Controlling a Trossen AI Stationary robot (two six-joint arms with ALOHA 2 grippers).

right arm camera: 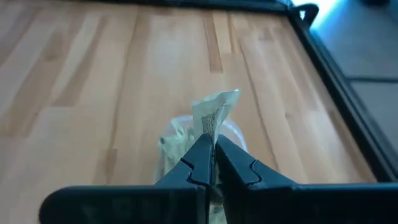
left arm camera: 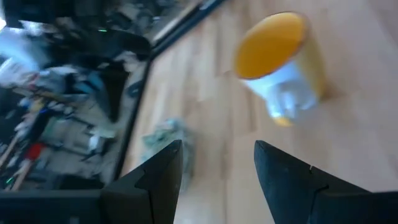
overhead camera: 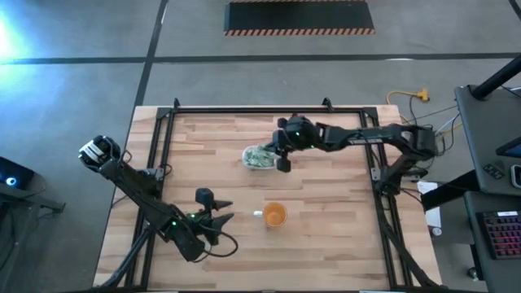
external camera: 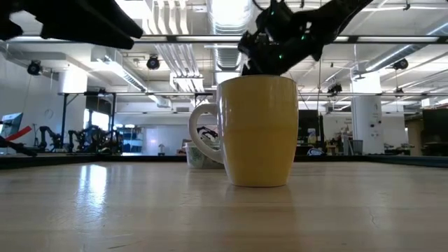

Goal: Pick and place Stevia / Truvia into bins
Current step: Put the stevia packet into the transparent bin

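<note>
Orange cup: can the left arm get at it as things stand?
Probably yes. The left gripper is open and empty, beside the orange cup, with only bare table between them. The right gripper, shut on a sachet, is over the clear tub, away from that path.

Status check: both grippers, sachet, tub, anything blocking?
Right gripper shut on a Stevia sachet, above the clear tub, which holds more sachets. Left gripper open, empty, waiting near the orange cup. Cup sits clear of the tub.

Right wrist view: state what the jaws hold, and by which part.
The right gripper is shut on one pale sachet, pinched at its lower edge, above the clear tub. The left gripper holds nothing.
</note>
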